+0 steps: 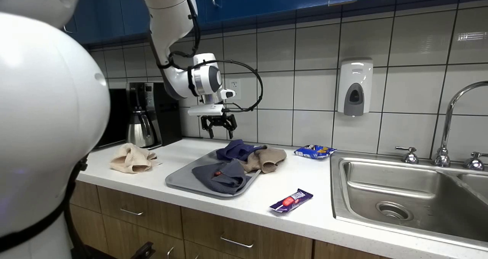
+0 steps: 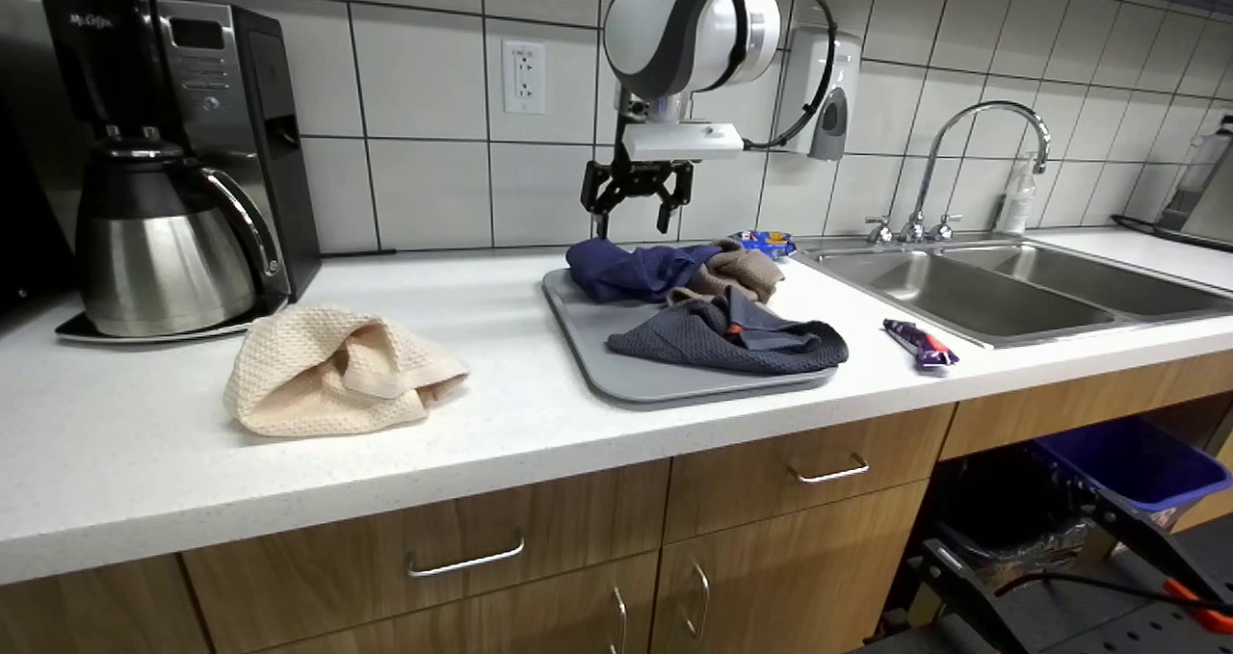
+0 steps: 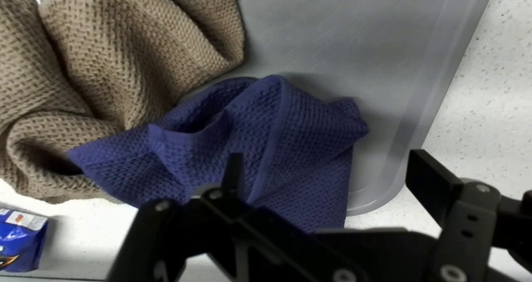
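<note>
Hand (image 2: pixel 633 230), jaws apart, purple-blue cloth (image 2: pixel 626 271) beneath

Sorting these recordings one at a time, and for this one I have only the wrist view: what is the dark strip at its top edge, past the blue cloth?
Observer: A dark grey cloth, crumpled on the side of the tray away from the wall.
Reviewer: And the claw by the blue cloth, which way does it point?
Observer: Downward, as both exterior views show.
Reviewer: Is any cloth wholly off the tray?
Observer: Yes, a cream cloth lies on the counter, near the coffee maker.
</note>
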You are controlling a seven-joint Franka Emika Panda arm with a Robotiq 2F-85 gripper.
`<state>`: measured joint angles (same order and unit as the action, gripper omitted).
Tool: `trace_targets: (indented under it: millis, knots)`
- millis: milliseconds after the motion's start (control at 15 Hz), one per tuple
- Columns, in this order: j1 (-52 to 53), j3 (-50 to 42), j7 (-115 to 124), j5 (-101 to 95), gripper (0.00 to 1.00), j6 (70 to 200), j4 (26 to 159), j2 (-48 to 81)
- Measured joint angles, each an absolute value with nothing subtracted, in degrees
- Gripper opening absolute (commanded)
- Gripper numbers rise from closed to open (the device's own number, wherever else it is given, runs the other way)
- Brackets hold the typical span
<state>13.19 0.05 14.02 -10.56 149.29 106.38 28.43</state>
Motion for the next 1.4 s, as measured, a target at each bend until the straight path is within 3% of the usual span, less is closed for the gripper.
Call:
trace_targets:
  millis: [1400]
  knots:
    - [11.4, -1.97, 12.76, -7.97, 1.0, 153.43, 102.18, 35.37]
